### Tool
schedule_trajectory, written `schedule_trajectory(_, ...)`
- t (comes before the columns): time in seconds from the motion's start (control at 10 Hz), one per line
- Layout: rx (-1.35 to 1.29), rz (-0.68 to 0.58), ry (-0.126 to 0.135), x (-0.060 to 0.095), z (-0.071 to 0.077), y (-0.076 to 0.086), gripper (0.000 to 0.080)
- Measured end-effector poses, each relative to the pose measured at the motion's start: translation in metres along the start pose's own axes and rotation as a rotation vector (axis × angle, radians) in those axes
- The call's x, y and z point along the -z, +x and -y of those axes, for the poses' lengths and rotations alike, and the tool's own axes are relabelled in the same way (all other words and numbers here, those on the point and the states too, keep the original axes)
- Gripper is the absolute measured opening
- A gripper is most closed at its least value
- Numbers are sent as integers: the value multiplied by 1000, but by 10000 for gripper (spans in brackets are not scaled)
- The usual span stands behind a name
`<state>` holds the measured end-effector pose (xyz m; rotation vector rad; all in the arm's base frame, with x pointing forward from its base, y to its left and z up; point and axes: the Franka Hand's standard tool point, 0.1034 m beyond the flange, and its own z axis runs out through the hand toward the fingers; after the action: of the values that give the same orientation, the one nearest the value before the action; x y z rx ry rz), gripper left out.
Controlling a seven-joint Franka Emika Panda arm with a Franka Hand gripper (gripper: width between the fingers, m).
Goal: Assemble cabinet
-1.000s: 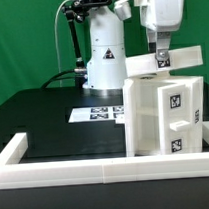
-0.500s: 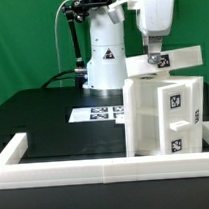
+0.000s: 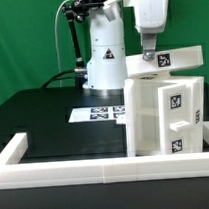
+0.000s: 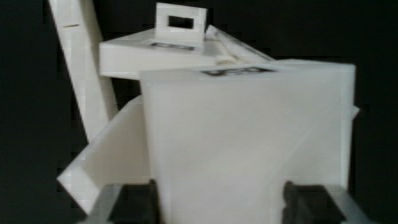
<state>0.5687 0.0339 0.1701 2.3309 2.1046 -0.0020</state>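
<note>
Straddling the tilted white plastic panel [image 3: 178, 59] with its square tag, our two-finger gripper [image 3: 149, 53] sets a finger [image 4: 125, 197] just beside each edge; we cannot tell whether they pinch it. The panel leans atop the white box-like cabinet body [image 3: 162, 119], at the exterior view's right, probably so we can seat it.

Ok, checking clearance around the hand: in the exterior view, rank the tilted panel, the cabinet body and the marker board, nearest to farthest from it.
1. tilted panel, right at the hand.
2. cabinet body, just beneath.
3. marker board, lower down, exterior view's left.
</note>
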Motion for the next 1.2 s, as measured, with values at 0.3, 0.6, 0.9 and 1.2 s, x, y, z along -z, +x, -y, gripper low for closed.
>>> schedule_trajectory(0.3,-45,-2,-16,5,-6,1,79)
schedule_trajectory(0.6,-84,7,-16,4,-6,-2,5)
schedule_trajectory(0.9,-100,9,-14,5,-5,-4,2)
schedule_trajectory(1.2,-192,1,-22,9,-3,0,265)
